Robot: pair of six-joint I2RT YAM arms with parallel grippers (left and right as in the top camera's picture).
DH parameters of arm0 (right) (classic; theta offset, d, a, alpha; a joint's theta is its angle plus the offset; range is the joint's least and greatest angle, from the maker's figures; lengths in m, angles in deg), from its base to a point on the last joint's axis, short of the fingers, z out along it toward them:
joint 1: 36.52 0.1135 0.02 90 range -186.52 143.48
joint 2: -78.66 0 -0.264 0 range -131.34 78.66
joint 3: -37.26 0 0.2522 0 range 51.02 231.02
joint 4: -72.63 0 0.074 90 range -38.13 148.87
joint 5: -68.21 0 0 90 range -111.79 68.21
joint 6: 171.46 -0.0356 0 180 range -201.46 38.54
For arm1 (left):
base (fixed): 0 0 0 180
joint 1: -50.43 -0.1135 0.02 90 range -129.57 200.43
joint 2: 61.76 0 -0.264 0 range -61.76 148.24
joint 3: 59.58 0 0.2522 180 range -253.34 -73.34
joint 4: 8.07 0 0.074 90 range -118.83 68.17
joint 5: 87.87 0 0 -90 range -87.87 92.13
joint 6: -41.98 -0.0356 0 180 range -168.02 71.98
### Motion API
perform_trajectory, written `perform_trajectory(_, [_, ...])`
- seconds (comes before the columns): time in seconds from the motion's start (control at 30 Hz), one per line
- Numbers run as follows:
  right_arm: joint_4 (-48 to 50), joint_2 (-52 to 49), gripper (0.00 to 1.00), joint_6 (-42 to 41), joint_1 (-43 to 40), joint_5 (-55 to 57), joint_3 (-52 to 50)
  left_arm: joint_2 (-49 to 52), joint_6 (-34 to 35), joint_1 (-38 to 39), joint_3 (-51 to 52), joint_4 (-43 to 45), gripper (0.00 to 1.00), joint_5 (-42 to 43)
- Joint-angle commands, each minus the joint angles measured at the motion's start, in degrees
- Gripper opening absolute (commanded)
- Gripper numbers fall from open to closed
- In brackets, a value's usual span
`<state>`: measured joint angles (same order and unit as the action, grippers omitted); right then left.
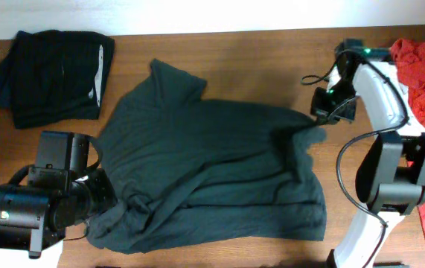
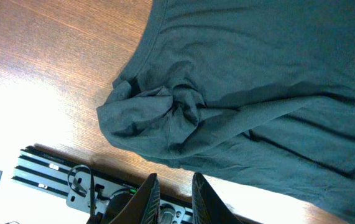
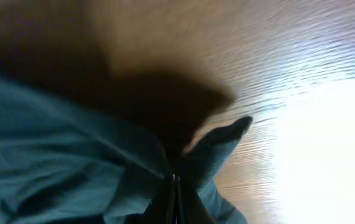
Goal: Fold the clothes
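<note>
A dark teal shirt lies spread and partly folded across the middle of the table. My right gripper is shut on the shirt's right corner, with cloth pinched between its fingers just above the wood. My left gripper is high above the shirt's lower left edge. In the left wrist view its fingers are slightly apart and empty, over the table's front edge. A bunched fold of the shirt lies just ahead of them.
A black garment lies at the back left corner. A red garment is heaped at the right edge behind the right arm. A black rail runs below the table's front edge.
</note>
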<state>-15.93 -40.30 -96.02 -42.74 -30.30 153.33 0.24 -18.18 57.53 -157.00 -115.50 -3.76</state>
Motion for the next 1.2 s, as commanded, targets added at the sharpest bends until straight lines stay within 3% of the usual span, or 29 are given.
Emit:
perform_trajectory(0.0, [-0.1, 1.5, 0.04, 0.3, -4.7, 1.7, 6.2, -0.2, 0.1, -0.1, 0.0, 0.0, 0.18, -0.4])
perform_trajectory(0.1, [1.1, 1.5, 0.08, 0.9, -8.7, 1.7, 12.9, -0.2, 0.1, -0.1, 0.0, 0.0, 0.18, -0.4])
perform_trajectory(0.13, [1.5, 1.5, 0.16, 1.3, -9.6, 1.7, 15.1, -0.2, 0.1, -0.1, 0.0, 0.0, 0.18, -0.4])
perform_trajectory(0.17, [1.5, 1.5, 0.4, 2.4, -10.0, 1.7, 16.7, -0.2, 0.1, -0.1, 0.0, 0.0, 0.18, -0.4])
perform_trajectory(0.2, [0.6, 1.5, 0.87, 4.1, -10.0, 1.7, 19.1, -0.2, 0.1, -0.1, 0.0, 0.0, 0.18, -0.4])
perform_trajectory(0.23, [-0.6, 1.5, 0.99, 5.0, -10.0, 1.7, 20.5, -0.2, 0.1, -0.1, 0.0, 0.1, 0.18, -0.4])
perform_trajectory(0.37, [-14.6, 1.5, 0.99, 5.1, -9.9, -0.9, 28.5, -0.2, 0.1, -0.1, 0.0, 2.1, 0.2, -0.3])
perform_trajectory(0.4, [-17.6, 1.6, 0.99, 5.1, -9.9, -1.8, 29.7, -0.2, 0.1, -0.1, 0.0, 2.8, 0.24, 0.0])
perform_trajectory(0.5, [-22.6, 3.9, 0.99, 5.0, -9.9, -2.0, 31.4, 0.2, 0.1, -0.1, 0.0, 3.6, 0.51, 0.5])
perform_trajectory(0.63, [-22.5, 14.6, 1.0, 4.0, -8.2, -2.9, 28.5, 0.0, 0.1, -0.1, -0.3, 1.9, 0.63, 0.5])
perform_trajectory(0.73, [-22.5, 26.3, 1.0, 3.4, -4.5, -2.9, 17.4, 0.5, 0.1, -0.1, -0.2, -2.0, 0.77, 0.5])
perform_trajectory(0.83, [-21.3, 36.8, 0.99, 2.6, 0.1, -2.8, 3.0, 2.2, 0.0, -0.1, 1.4, -2.6, 0.78, 1.4])
perform_trajectory(0.93, [-18.1, 44.6, 0.99, -1.0, 1.1, -2.9, -12.5, 6.1, -5.0, -0.1, 7.8, 1.4, 0.78, 7.1])
perform_trajectory(1.17, [-8.9, 55.0, 0.99, -4.2, 1.1, -3.3, -36.1, 17.6, -7.7, -0.1, 22.2, 13.4, 0.77, 12.0])
